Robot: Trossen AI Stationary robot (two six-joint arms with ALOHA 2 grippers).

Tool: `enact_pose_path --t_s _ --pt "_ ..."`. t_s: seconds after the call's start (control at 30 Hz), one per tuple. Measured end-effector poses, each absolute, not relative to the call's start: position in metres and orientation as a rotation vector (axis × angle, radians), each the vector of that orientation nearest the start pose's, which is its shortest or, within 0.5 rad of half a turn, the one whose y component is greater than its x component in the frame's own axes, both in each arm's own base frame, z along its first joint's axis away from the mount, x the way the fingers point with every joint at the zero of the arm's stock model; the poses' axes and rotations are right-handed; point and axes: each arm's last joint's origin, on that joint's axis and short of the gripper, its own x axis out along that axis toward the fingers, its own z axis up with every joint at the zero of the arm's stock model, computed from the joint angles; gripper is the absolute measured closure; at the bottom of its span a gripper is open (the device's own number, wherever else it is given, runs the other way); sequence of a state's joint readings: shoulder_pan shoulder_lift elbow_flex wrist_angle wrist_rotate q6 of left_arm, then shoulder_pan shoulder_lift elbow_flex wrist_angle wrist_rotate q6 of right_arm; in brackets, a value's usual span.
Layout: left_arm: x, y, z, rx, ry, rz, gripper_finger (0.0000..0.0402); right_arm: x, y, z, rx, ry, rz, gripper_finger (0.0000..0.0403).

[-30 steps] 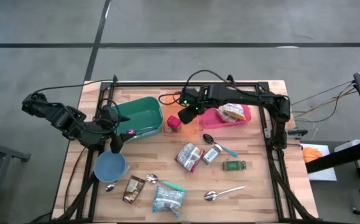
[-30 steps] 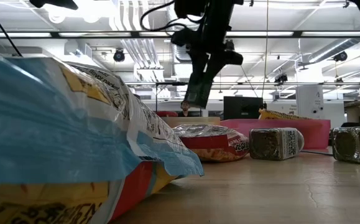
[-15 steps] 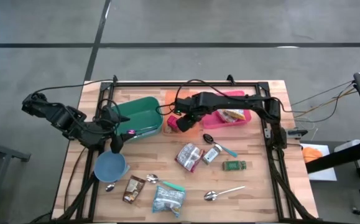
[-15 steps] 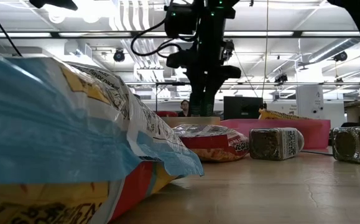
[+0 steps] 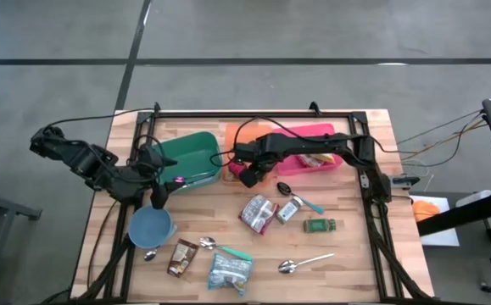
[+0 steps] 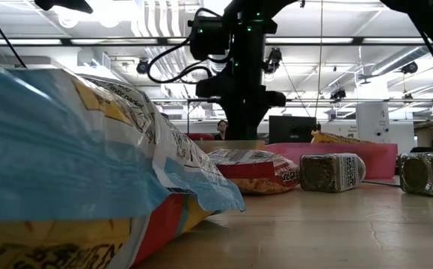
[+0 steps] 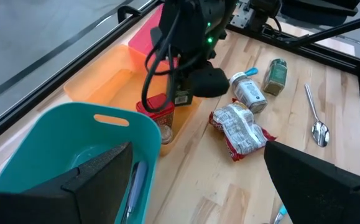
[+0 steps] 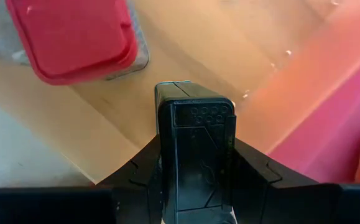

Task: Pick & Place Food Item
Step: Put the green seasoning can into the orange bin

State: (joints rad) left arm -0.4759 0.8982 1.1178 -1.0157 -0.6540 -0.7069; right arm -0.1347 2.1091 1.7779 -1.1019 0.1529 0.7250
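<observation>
My right gripper (image 5: 247, 169) hangs over the orange tray (image 5: 231, 135), shut on a small dark flat pack (image 8: 195, 124). Just beside it, at the tray's near left corner, stands a jar with a red lid (image 5: 235, 167); the right wrist view shows the lid (image 8: 74, 37) close by. The left wrist view shows the pack (image 7: 180, 98) below the gripper, next to the jar (image 7: 158, 117). My left gripper (image 5: 156, 195) waits open at the green bin's (image 5: 190, 157) near edge, with nothing between its fingers. My right gripper pinches the dark pack between its two fingers, which stand on its two sides and point nearly straight down. The pack's free lower end (image 8: 192, 93) sticks out past the fingers above the orange tray's floor (image 8: 229, 43). I cannot tell whether it touches the floor.
A pink tray (image 5: 334, 131) with a snack bag (image 5: 317, 157) adjoins the orange tray on the right. Snack bags (image 5: 258, 212), small jars (image 5: 320, 225), spoons (image 5: 300, 264) and a blue cup (image 5: 150, 227) lie over the near half. A big bag (image 6: 89, 149) fills the low view's left.
My right gripper has gone mostly straight down above the orange tray beside the red-lidded jar. It has tipped steeper and stayed shut on the pack, which has gone with it.
</observation>
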Motion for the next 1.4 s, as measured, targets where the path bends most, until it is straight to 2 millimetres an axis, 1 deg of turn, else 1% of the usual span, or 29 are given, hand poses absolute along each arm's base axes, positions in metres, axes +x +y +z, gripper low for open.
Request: enact_pose_path --t_s 0.2,0.23,0.4,0.5,1.0,1.4 --pt "0.137 -0.051 0.355 -0.248 0.576 0.391 0.0038 0.417 -0.061 0.210 0.560 1.279 -0.728 0.0281" --pt "0.137 -0.051 0.355 -0.248 0.576 0.391 0.0038 0.417 -0.061 0.210 0.559 1.280 -0.729 0.0276" --pt "0.137 -0.051 0.355 -0.248 0.576 0.391 0.0038 0.417 -0.060 0.210 0.556 1.282 -0.722 0.0226" --pt "0.137 -0.051 0.355 -0.249 0.577 0.389 0.0039 0.418 -0.058 0.210 0.552 1.281 -0.719 0.0216" --pt "0.138 -0.051 0.354 -0.252 0.589 0.377 0.0039 0.418 -0.054 0.210 0.531 1.304 -0.657 0.0209" --pt "0.137 -0.052 0.354 -0.252 0.590 0.375 0.0039 0.421 -0.053 0.221 0.512 1.284 -0.637 0.0209"
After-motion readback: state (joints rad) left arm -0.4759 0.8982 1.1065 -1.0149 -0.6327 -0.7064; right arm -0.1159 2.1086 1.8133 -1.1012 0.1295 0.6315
